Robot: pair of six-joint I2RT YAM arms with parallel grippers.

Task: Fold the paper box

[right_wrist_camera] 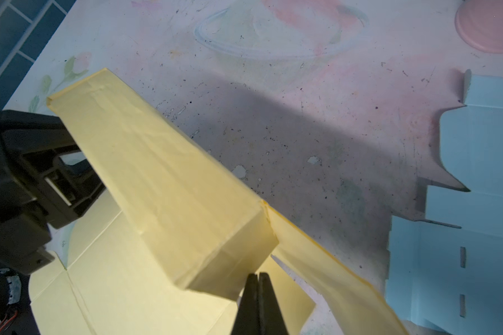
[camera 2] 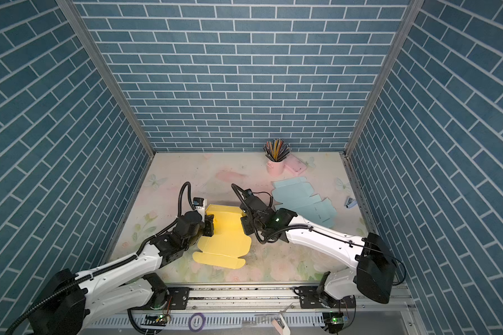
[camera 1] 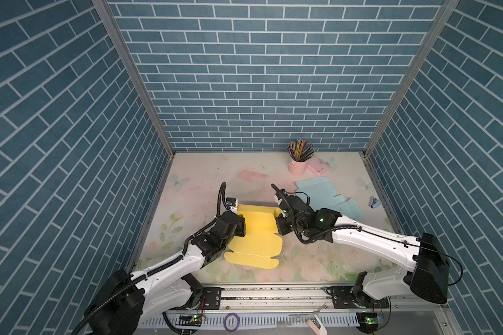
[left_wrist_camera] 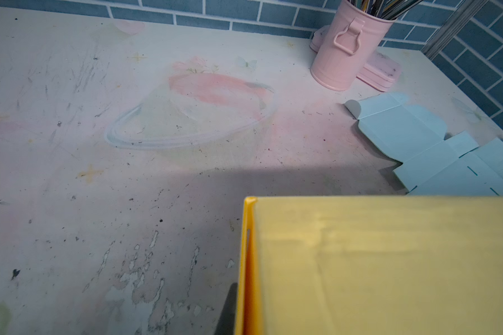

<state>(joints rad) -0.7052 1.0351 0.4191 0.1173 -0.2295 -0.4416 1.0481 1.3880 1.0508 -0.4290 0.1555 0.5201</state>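
Paper box (camera 1: 257,235): yellow, half folded, middle of the desk (camera 1: 204,179) toward its near edge, rear wall raised
Left gripper (camera 1: 241,229): narrow, seemingly pinching the box's left side wall
Right gripper (right_wrist_camera: 257,285): closed tight on nothing, tips against the raised wall's right end

Pink pencil cup (camera 1: 297,168) beside pink case (camera 1: 319,166)

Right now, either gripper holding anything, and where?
Left gripper looks pinched on the yellow box, at its raised wall's left end. Right gripper is shut at the wall's other end; whether it grips paper cannot be told.
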